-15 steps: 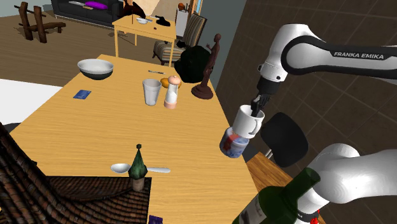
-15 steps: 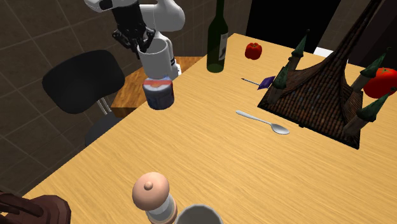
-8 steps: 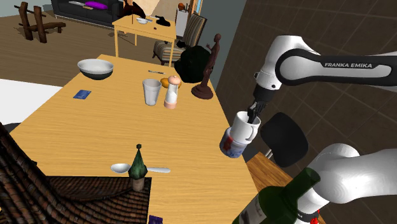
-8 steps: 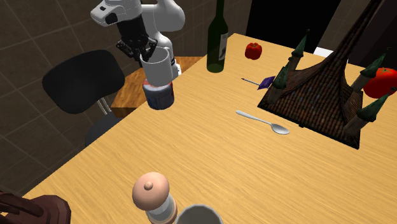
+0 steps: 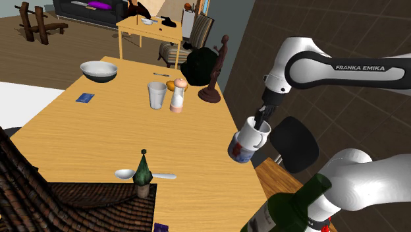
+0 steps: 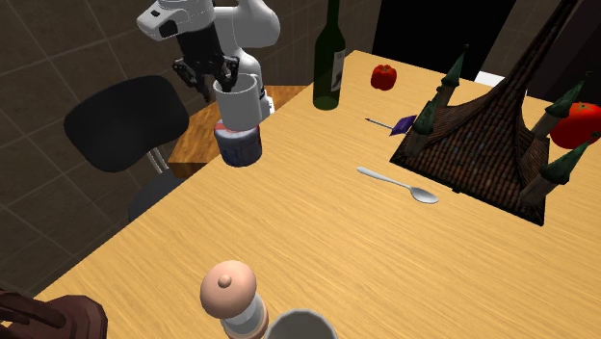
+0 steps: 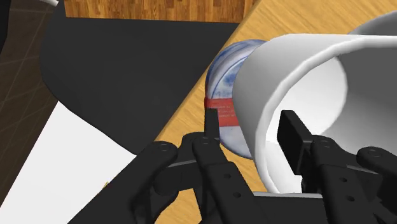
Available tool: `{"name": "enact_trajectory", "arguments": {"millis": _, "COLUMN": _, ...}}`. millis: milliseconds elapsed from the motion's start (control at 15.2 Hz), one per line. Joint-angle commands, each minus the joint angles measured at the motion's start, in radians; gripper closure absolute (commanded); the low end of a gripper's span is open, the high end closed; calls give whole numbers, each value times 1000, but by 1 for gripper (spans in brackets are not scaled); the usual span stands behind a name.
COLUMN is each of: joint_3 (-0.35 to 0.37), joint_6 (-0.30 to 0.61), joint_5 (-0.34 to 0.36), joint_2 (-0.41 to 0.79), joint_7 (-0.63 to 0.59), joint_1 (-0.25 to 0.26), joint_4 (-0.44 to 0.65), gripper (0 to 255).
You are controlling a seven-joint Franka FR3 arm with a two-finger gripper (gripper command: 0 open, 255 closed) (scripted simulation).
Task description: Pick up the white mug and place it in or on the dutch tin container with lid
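Claw [image 7: 249, 121] is spread and straddles the rim wall of the white mug [image 7: 299, 57], one finger inside and one outside. In the wrist view the outer finger stands clear of the wall, so I read it as not pinching.

Mug is mouth up, about upright, on the lid of the blue-and-white tin [image 7: 224, 83] with the red band. The second exterior view agrees: mug [image 6: 239, 101] is stacked right on the tin [image 6: 239, 146], with the claw [image 6: 214, 77] at its rim. The tin sits at the counter [image 6: 337, 250] edge, on the side with the black chair [image 6: 125, 120] and near the wine bottle [image 6: 330, 58].

Progress: pick is done and the placement looks done. What's left, by my judgement, is a straight pull up out of the mug. The inner finger could catch the wall and tip the mug off the lid.

Arm [image 5: 329, 66]: the forearm comes in roughly level from the shoulder view's right. The wrist is bent down, so the claw [image 5: 261, 118] points down onto the mug [image 5: 253, 134], leaning a little.
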State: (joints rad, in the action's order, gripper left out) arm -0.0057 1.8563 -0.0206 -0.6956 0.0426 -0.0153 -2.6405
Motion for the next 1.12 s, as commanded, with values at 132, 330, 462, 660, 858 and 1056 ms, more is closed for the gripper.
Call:
{"name": "enact_trajectory", "arguments": {"millis": 132, "joint_3": -1, "joint_6": 1, "joint_5": 0, "joint_2": 1, "joint_7": 1, "joint_1": 0, "joint_4": -3, "gripper": 0}}
{"name": "enact_trajectory", "arguments": {"millis": 330, "joint_3": 0, "joint_6": -35, "joint_5": 0, "joint_2": -1, "joint_7": 0, "joint_1": 0, "joint_4": 30, "gripper": 0}}
{"name": "enact_trajectory", "arguments": {"millis": 462, "joint_3": -1, "joint_6": -102, "joint_5": 1, "joint_2": -1, "joint_7": 0, "joint_1": -1, "joint_4": 97, "gripper": 0}}
{"name": "enact_trajectory", "arguments": {"millis": 660, "joint_3": -2, "joint_6": -128, "joint_5": 2, "joint_2": 0, "joint_7": 0, "joint_1": -1, "joint_4": 124, "gripper": 0}}
{"name": "enact_trajectory", "arguments": {"millis": 858, "joint_3": -2, "joint_6": -128, "joint_5": 2, "joint_2": 0, "joint_7": 0, "joint_1": -1, "joint_4": 124, "gripper": 0}}
{"name": "enact_trajectory", "arguments": {"millis": 1056, "joint_3": -2, "joint_6": -128, "joint_5": 2, "joint_2": 0, "joint_7": 0, "joint_1": -1, "joint_4": 124, "gripper": 0}}
